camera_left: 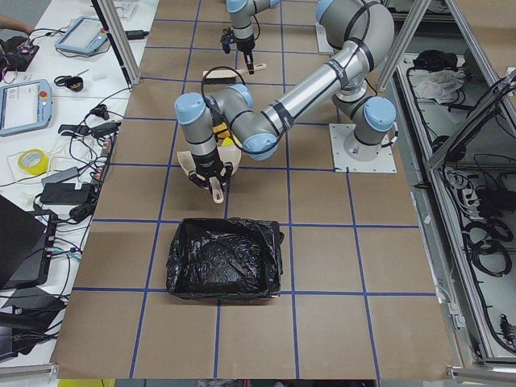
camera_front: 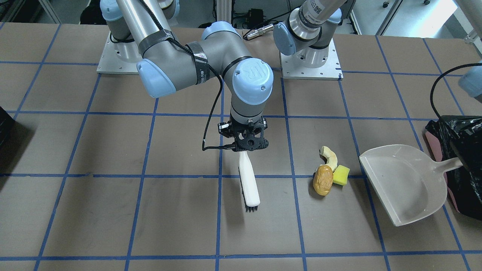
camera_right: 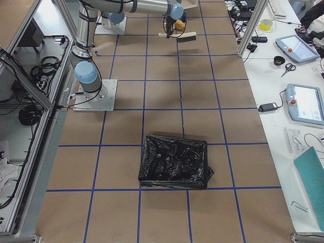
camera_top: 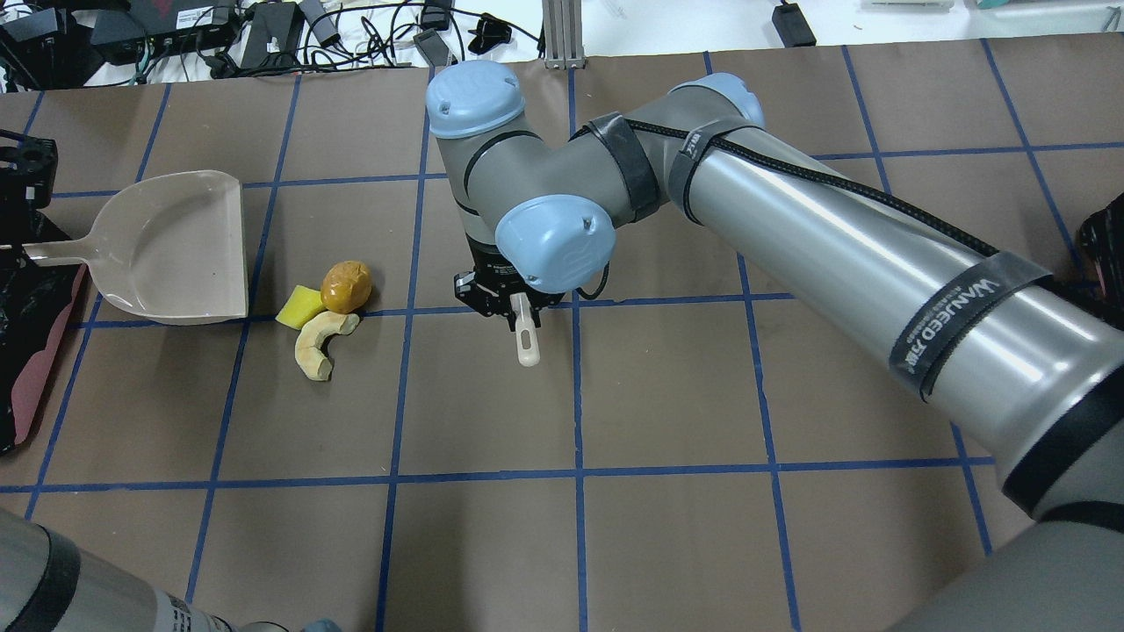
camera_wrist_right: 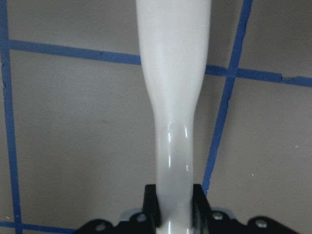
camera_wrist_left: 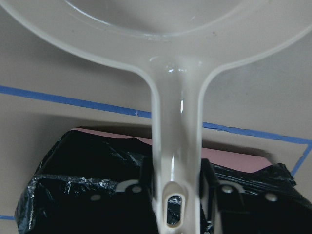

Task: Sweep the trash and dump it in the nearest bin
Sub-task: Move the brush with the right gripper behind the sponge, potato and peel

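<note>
Nearest the front-facing camera, the white brush (camera_front: 249, 180) points outward over the bench (camera_front: 113, 210), black bristles at its tip. The right end effector (camera_front: 244, 148) has its fingers clamped on the narrow end of the handle. Off to one side, well apart from the brush, the trash sits bunched together: the orange-brown lump (camera_front: 323, 180), the yellow-green sponge cube (camera_front: 341, 175) touching it, and the cream peel (camera_front: 330, 156) just behind. All three look light. The lump would likely roll and the sponge give, so they want pushing with the bristles, not gripping. The dustpan (camera_front: 404, 184) lies near them, mouth facing the pile, its handle pinched by the left end effector (camera_wrist_left: 176, 183). Farthest, the bag-lined bin (camera_front: 433, 147) stands just behind that handle
</note>
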Action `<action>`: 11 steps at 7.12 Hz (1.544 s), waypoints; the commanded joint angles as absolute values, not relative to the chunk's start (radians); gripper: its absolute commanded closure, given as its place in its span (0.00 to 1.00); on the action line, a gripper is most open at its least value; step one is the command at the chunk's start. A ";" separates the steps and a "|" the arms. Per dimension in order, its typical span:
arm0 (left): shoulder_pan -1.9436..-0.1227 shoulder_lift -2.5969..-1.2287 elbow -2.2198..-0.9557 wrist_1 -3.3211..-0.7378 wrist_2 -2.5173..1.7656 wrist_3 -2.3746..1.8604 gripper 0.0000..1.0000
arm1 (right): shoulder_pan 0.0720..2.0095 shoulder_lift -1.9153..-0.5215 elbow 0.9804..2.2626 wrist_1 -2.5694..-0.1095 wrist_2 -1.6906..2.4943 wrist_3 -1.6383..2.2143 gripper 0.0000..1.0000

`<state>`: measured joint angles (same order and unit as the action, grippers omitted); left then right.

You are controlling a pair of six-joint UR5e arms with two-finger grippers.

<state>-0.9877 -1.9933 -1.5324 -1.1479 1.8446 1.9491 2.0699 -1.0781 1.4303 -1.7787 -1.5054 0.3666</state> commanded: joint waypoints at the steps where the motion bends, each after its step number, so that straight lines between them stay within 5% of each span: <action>1: -0.989 -2.034 -1.571 -1.078 1.885 2.047 1.00 | 2.062 -1.020 1.341 -1.729 -1.454 0.383 1.00; 6: -1.008 -2.054 -1.606 -1.069 1.910 2.198 1.00 | 2.164 -0.887 1.142 -1.654 -1.348 0.566 1.00; 9: -1.032 -2.046 -1.637 -1.039 1.923 2.181 1.00 | 2.255 -0.666 0.864 -1.651 -1.347 0.738 1.00; 11: -1.055 -2.034 -1.675 -0.952 1.976 2.177 1.00 | 2.267 -0.660 0.868 -1.647 -1.307 0.785 1.00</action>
<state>-1.0394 -2.0402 -1.6525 -1.0069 1.9529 2.1795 2.2542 -0.6722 0.8774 -1.6487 -1.3328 0.7537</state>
